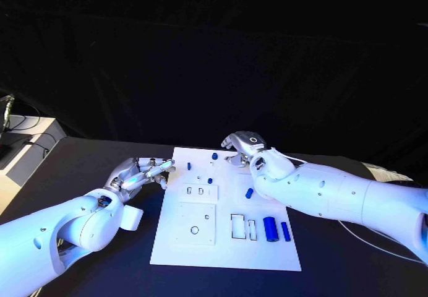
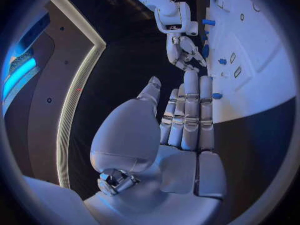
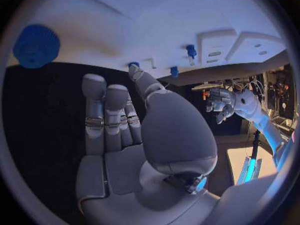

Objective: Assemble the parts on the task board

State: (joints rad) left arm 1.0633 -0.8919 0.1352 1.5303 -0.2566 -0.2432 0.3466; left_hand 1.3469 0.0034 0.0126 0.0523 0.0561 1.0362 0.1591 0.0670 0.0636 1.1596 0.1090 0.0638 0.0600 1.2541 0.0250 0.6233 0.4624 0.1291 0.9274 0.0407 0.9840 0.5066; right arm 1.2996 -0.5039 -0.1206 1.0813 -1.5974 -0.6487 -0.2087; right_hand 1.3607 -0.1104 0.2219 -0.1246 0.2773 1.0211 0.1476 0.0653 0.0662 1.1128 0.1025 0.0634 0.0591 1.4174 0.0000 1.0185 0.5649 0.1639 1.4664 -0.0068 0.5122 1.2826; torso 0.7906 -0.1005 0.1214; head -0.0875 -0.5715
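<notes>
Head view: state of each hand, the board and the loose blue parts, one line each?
left hand: open, holding nothing, fingers straight, beside the board's left edge.
right hand: open, empty, over the board's far end.
task board: flat on the table, slots near its front unfilled.
two blue cylinders: lying flat at the board's front right.
blue peg: on the board's far end, apart from the hand.

black backdrop, black table

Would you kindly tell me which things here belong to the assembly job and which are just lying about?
Belong to the job:
- white task board
- small blue parts on it, e.g. the large cylinder
- left hand
- right hand

Just lying about:
- grey cabinet at the table's left
- white cable beside the right arm
</notes>
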